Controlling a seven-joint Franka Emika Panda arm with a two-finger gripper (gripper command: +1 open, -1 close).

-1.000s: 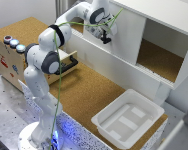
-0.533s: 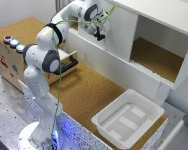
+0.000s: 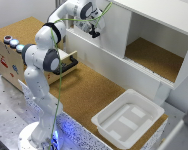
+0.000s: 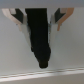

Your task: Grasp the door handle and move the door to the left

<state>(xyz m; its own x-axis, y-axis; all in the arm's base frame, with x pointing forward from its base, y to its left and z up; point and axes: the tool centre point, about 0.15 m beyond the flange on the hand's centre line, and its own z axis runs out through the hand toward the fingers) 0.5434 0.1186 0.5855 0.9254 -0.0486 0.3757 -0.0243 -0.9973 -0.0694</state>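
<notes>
We start at the arm's pale two-fingered pincer (image 3: 95, 34), which sits pressed up against the large plain white flat door panel (image 3: 113, 31) of the white cabinet (image 3: 159, 15). In the wrist view a dark elongated shape (image 4: 41, 37) fills the middle of the picture, with the pincer's pale fingers (image 4: 57, 20) flanking it on either side; the picture is too blurred for us to tell whether that dark shape is the handle or whether the fingers are clamped on it, so we cannot tell the pincer's state. Behind the dark shape we see only smooth white surface.

The door covers the half of the cabinet front directly around the pincer. On the exterior view's right of the pincer, beyond the door's edge, the cabinet stands uncovered, showing a cork-brown floor (image 3: 156, 57) inside. Below the pincer runs the long low white board (image 3: 114, 62) along the cabinet's base. Farther out, the brown cork tabletop (image 3: 84, 95) carries a white rectangular plastic tray (image 3: 128, 120), well apart from the pincer. The white Franka arm (image 3: 41, 60) rises from its base, and a light wooden box with coloured buttons (image 3: 11, 52) stands behind it.
</notes>
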